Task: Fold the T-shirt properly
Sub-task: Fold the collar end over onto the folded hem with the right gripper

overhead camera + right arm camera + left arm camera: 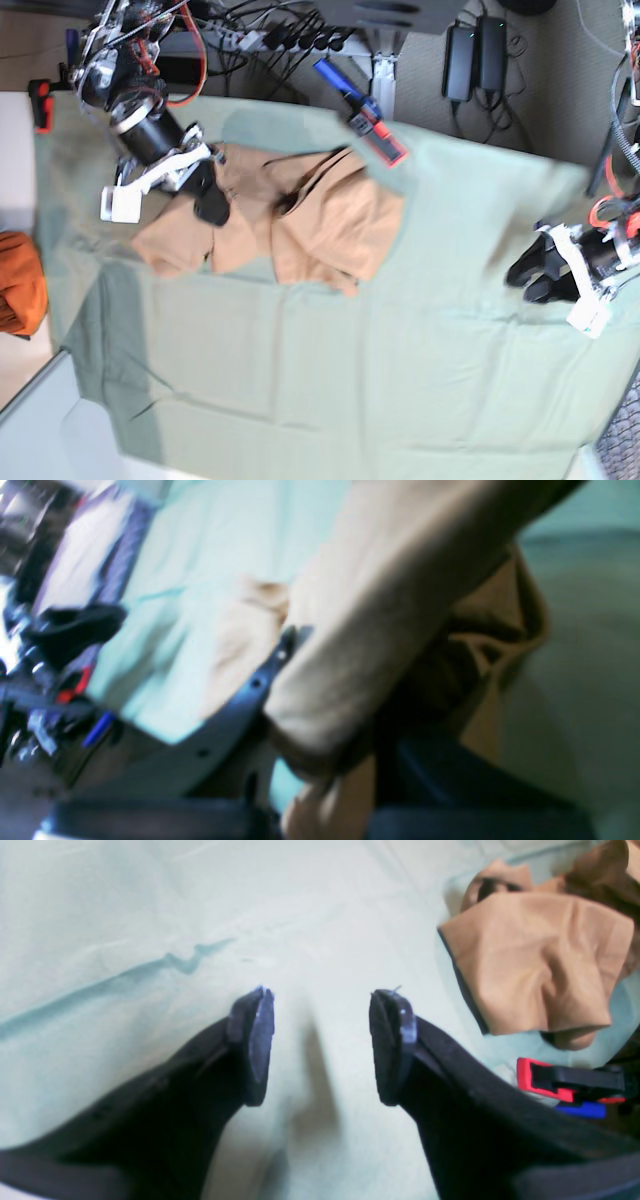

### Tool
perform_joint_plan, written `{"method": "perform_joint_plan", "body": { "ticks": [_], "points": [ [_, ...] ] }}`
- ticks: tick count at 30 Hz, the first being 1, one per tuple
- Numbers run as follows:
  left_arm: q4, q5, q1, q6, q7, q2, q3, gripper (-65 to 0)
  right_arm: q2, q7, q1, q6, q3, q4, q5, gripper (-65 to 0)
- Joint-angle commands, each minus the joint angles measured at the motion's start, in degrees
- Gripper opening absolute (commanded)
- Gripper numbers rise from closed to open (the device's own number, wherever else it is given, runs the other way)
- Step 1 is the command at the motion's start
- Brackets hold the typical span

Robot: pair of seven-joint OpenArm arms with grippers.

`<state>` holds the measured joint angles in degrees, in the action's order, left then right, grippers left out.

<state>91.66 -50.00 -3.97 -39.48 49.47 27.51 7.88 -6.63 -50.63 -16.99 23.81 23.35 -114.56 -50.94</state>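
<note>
The peach-tan T-shirt point(320, 225) lies crumpled on the pale green sheet point(350, 380) at the back left of the base view. My right gripper point(208, 195) is at the shirt's left part, shut on a fold of it. In the blurred right wrist view the cloth point(380, 605) drapes over and between the fingers point(250, 695). My left gripper point(533, 270) is open and empty at the right edge, well away from the shirt. In the left wrist view its fingers point(255, 1040) hover over bare sheet, with the shirt point(535, 960) at the upper right.
A red, black and blue clamp point(365, 115) lies at the sheet's back edge beside the shirt; it also shows in the left wrist view point(565, 1080). A darker orange cloth bundle point(18, 280) sits off the sheet's left edge. Cables and power bricks point(470, 50) lie behind.
</note>
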Motion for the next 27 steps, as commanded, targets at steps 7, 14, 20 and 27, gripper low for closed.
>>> {"method": "perform_joint_plan", "body": {
  "ticks": [7, 14, 20, 27],
  "points": [
    [1.0, -1.0, 0.8, -0.5, -1.2, 2.5, 0.4, -30.9, 4.9, 5.0, 0.5, 6.2, -14.0, -2.6, 4.9, -65.0],
    [1.0, -1.0, 0.8, -0.5, -0.7, 3.2, 0.4, -30.9, 6.7, 11.8, 0.5, 6.2, -23.5, -2.4, 16.4, -65.0],
    [1.0, -1.5, 0.8, -0.5, -0.7, 3.2, 0.4, -30.9, 6.6, 14.5, 0.5, 6.2, -30.6, 0.7, 23.6, -59.9],
    [1.0, -1.7, 0.8, -0.5, -0.5, 3.2, 0.4, -30.9, 6.6, 17.2, 0.5, 6.2, -35.0, 3.4, 25.4, -21.1]
  ]
}}
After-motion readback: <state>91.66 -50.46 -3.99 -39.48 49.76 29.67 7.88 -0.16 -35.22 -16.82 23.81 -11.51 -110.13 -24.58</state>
